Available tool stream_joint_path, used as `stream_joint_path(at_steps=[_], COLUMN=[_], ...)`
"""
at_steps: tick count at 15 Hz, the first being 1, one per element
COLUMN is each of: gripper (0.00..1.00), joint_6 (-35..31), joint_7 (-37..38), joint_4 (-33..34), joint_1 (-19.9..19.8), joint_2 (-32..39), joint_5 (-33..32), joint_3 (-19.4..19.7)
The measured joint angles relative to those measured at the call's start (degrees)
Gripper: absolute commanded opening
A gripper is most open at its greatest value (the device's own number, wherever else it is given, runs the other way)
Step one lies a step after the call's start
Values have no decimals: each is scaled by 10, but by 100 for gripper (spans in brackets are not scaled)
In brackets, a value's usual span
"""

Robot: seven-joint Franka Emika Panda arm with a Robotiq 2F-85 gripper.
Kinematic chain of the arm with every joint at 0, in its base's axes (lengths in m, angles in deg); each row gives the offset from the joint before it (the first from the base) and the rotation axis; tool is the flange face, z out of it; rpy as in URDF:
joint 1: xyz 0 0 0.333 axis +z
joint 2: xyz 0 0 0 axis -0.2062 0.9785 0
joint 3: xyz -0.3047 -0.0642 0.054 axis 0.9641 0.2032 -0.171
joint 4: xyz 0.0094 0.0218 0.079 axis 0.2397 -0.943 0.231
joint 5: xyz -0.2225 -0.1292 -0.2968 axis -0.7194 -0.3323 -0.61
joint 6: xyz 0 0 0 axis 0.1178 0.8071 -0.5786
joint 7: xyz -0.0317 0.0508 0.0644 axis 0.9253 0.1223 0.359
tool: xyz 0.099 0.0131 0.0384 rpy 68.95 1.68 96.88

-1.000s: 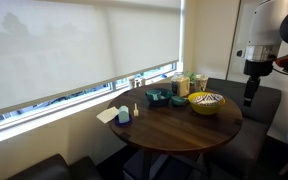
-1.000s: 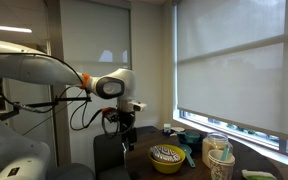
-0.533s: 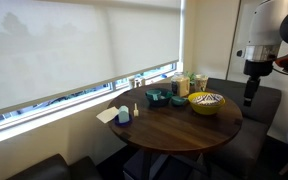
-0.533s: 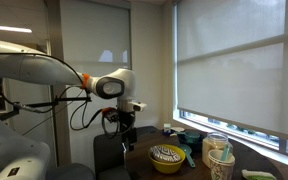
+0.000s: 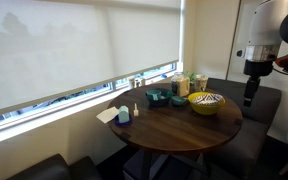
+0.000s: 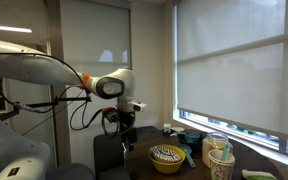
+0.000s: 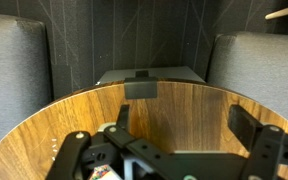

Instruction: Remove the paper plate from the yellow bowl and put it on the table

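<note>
The yellow bowl [image 5: 206,104] sits on the round dark wooden table [image 5: 174,130] near its edge, and it also shows in an exterior view [image 6: 168,160]. The speckled paper plate [image 5: 207,99] lies inside it, seen too in an exterior view [image 6: 167,154]. My gripper [image 5: 249,97] hangs above the table, near its edge, apart from the bowl; it also shows in an exterior view [image 6: 127,143]. In the wrist view the gripper [image 7: 182,125] is open and empty above the table edge [image 7: 174,105]. Bowl and plate are out of the wrist view.
Teal containers [image 5: 155,97], cups and jars [image 5: 182,85] stand near the window side. A folded white napkin [image 5: 108,114] and a small bottle [image 5: 124,115] lie at the far edge. Cups [image 6: 220,155] stand beside the bowl. Grey chairs [image 7: 254,65] surround the table.
</note>
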Motion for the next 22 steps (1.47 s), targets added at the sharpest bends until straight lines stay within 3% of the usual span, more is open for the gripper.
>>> stream_joint_path(at_steps=[6,11,15,22], gripper=[100,100,100,100], joint_6=[-2,-20,-18,-15], joint_7=[5,76,149,314], joint_4=[1,35,83,127], joint_1=[-2,-31,-54,-56], joint_2=[0,7,46,146], joint_5=[0,22,51,106], joint_3=[2,25,32,9])
